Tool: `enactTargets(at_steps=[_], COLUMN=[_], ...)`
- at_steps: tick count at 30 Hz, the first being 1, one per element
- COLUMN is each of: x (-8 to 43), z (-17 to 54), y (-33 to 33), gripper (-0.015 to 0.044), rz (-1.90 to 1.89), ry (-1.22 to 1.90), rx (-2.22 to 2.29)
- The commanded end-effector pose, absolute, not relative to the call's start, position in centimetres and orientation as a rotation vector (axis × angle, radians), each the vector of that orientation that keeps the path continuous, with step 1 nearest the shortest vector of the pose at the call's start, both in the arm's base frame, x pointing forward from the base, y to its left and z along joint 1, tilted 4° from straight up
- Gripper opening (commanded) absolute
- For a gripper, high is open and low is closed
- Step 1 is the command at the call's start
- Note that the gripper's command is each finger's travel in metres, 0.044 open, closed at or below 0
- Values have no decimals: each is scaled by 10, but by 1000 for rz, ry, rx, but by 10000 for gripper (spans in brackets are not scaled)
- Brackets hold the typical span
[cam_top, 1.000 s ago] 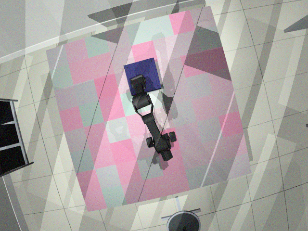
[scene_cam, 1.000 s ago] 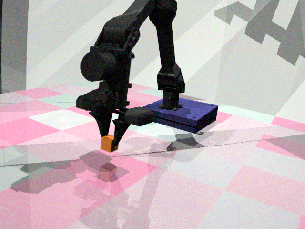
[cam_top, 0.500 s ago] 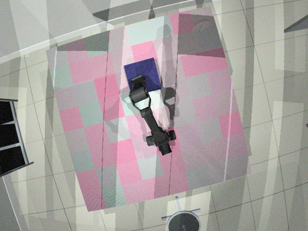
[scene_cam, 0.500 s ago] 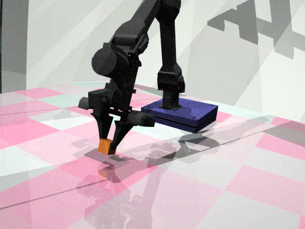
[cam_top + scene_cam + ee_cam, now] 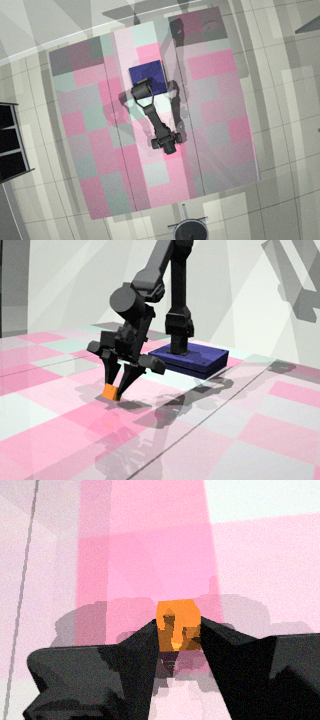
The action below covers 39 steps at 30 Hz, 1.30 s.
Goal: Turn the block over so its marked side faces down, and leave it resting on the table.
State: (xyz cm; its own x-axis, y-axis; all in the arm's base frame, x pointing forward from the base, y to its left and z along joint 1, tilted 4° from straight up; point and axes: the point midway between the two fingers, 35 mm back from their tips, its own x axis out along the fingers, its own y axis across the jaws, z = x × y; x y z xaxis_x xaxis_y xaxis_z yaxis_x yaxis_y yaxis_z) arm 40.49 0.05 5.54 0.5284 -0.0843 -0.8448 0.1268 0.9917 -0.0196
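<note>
An orange block is between the fingertips of my gripper. The gripper is shut on it. In the exterior view the block is tilted and held above the table, with its faint reflection below it. Dark and bright patches show on the block in the wrist view; I cannot tell whether any is the mark, so which way the marked side faces is unclear. In the top view the block is hidden under the gripper.
The arm stands on a blue base block behind the gripper. A dark round object is beyond the table's lower edge in the top view. A black rack with grey bars is at the left. Shadows cross the patchwork table.
</note>
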Motion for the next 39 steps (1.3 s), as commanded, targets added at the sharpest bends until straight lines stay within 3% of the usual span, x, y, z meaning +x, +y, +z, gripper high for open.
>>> enactTargets(at_steps=[1, 39], x=[403, 404], z=[59, 28], y=[0, -1], gripper=[0, 0], rz=[-128, -129], ry=[951, 444], rx=[37, 3])
